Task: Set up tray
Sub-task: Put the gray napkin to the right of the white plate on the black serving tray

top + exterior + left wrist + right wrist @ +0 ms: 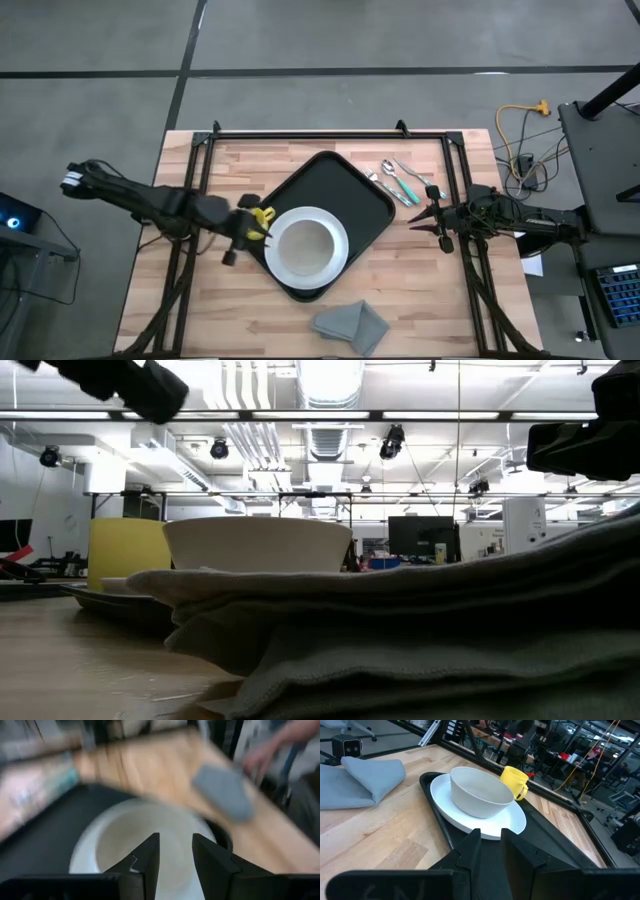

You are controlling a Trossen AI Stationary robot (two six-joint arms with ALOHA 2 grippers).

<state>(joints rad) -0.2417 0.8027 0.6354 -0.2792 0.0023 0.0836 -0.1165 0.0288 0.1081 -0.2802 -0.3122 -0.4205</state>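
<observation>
The black tray (345, 195) lies turned at an angle in the middle of the table. On it rests a white plate (340, 262) carrying a white bowl (480, 792). A yellow mug (514, 781) stands upright at the tray's left rim, beside the plate. My left gripper (250, 230) hovers over the mug, open, with nothing between its fingers (150, 855); it looks across the bowl. My right gripper (491, 840) waits right of the tray, raised off the table, its fingers slightly apart around nothing.
A spoon and fork (400, 180) lie on the wood at the tray's far right. A folded grey napkin (350, 325) lies near the front edge. A person's hand (260, 757) shows beyond the table. A black frame (300, 133) borders the table's far side.
</observation>
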